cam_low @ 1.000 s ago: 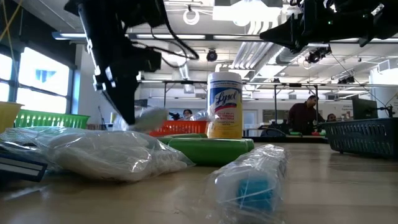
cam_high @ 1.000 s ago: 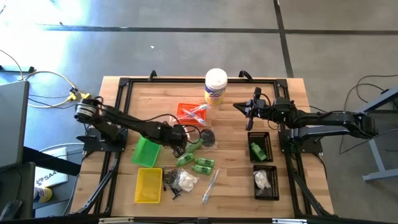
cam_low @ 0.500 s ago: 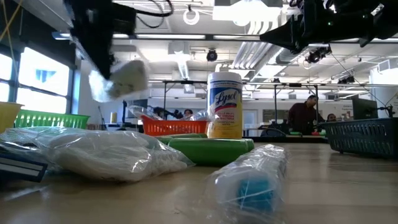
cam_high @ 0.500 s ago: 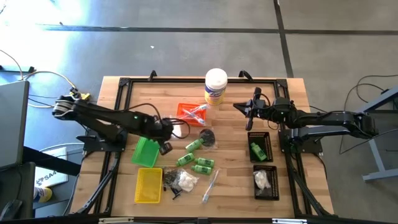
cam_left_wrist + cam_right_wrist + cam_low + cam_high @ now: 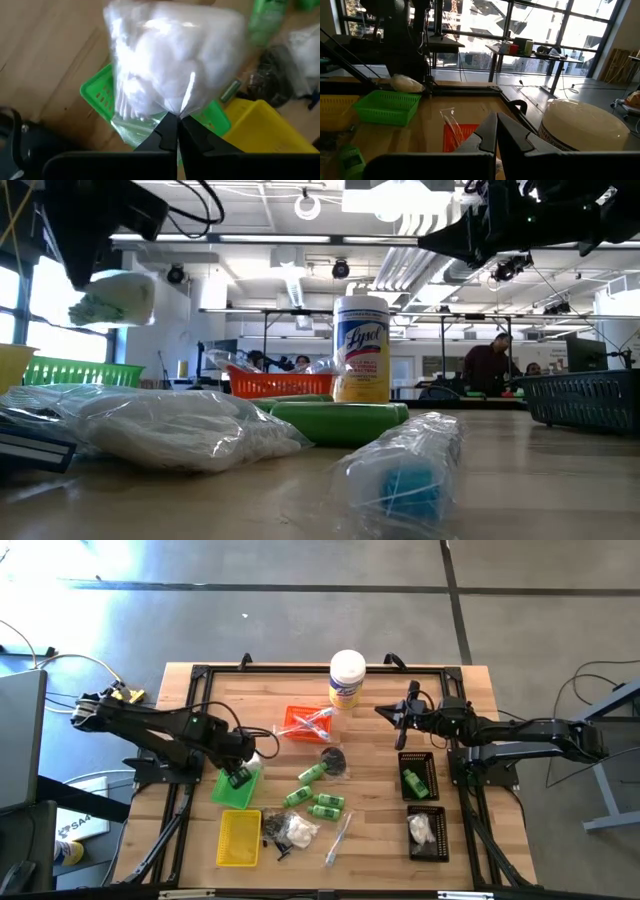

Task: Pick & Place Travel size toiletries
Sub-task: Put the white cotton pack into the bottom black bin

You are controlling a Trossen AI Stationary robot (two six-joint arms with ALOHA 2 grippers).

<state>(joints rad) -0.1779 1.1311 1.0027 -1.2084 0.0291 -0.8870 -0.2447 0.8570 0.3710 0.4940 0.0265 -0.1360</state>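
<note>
My left gripper (image 5: 240,776) is shut on a clear bag of white fluffy bits (image 5: 170,60) and hangs above the green mesh tray (image 5: 233,790) at the table's left. The low view shows that bag (image 5: 115,298) in the air. Green bottles (image 5: 312,773) (image 5: 327,806), another bag of white bits (image 5: 298,830), black pieces (image 5: 272,828) and a wrapped stick (image 5: 338,838) lie on the wood in the middle. My right gripper (image 5: 380,710) is shut and level, up beside the white canister (image 5: 347,678), touching nothing. My left gripper pinches the bag's clear plastic edge (image 5: 167,112) between its two fingertips (image 5: 192,134). The fingers come from above, pointing steeply down. The bag hangs below them with its white filling bunched, lifted clear over the green tray.
An orange tray (image 5: 308,725) with wrapped sticks stands near the canister, and a yellow tray (image 5: 238,837) at the near left. Two black mesh trays (image 5: 417,775) (image 5: 426,832) on the right hold a green bottle and a white bag. A black frame (image 5: 200,675) rims the table.
My left gripper has risen and gone toward the table's left edge, from beside the green bottles to above the green tray, carrying the bag of white bits lifted clear of the table. It has tipped to point more steeply down.
</note>
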